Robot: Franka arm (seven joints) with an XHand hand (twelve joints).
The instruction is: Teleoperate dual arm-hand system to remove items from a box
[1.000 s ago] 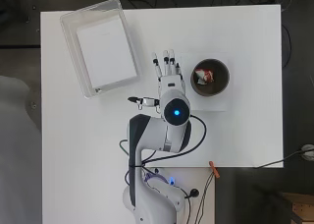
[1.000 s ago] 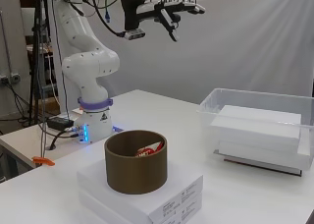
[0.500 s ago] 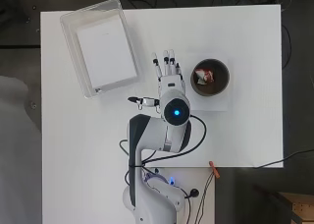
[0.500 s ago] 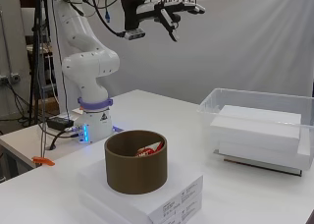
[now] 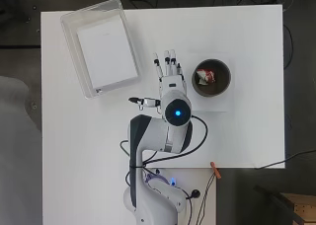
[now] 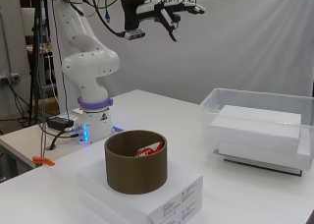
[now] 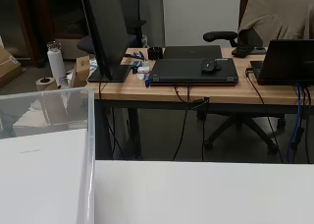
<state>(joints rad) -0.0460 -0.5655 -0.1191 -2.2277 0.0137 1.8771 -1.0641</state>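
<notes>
My black and white hand (image 5: pixel 171 76) hangs high above the white table (image 5: pixel 247 131), fingers (image 6: pixel 189 1) stretched out nearly straight with the thumb dropped below them, holding nothing. In the overhead view my own arm covers the wrist and most of the palm; only the side view shows how far up I am. Just beside my fingers from above, but well below them, sits the short brown round container (image 6: pixel 136 160) on a flat white box (image 6: pixel 167 197). Inside it lies a crumpled red and white packet (image 5: pixel 205 76), plain from overhead, yet from the side only a red sliver (image 6: pixel 148 150) clears the rim, and I cannot tell what it is. On my other side, farther off, stands the clear plastic bin (image 5: pixel 74 47) with a white rectangular box (image 5: pixel 106 50) filling it. My wrist camera misses the brown container entirely, catching a cut-off corner of the bin (image 7: pixel 91 135) and the table's far edge (image 7: pixel 196 184).
</notes>
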